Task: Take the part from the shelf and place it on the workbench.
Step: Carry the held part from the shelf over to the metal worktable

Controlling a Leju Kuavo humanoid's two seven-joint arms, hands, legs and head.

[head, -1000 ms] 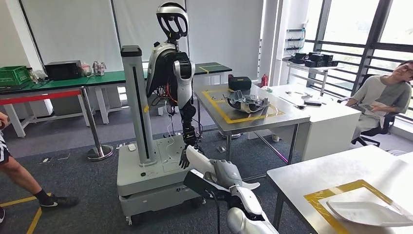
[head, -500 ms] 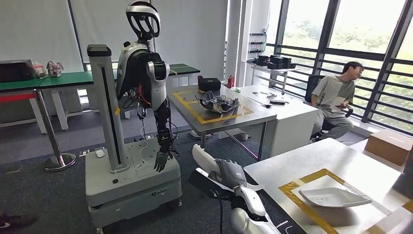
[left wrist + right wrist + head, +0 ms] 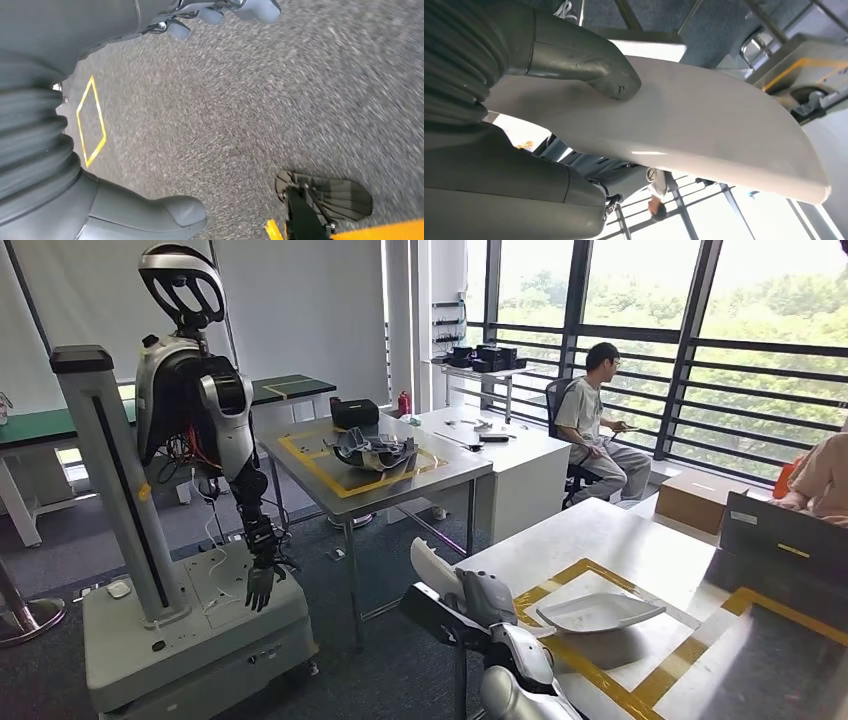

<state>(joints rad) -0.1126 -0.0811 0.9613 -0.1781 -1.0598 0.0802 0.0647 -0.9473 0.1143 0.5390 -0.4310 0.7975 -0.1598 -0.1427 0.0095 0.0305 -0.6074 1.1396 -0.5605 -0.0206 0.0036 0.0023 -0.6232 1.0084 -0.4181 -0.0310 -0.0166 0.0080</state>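
Nearest, the right hand (image 3: 524, 100) holds the long, curved white plastic panel (image 3: 684, 130), thumb pressed on its smooth face, fingers (image 3: 440, 612) beneath. It looks light, stiff and slippery, best held near its middle. The left hand (image 3: 90, 200) hangs over the carpet, holding nothing. Just ahead, the taped steel surface (image 3: 640, 550) carries a similar white shell (image 3: 598, 612).

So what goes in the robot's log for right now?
right hand: holding white part | left hand: hanging, empty | workbench: ahead
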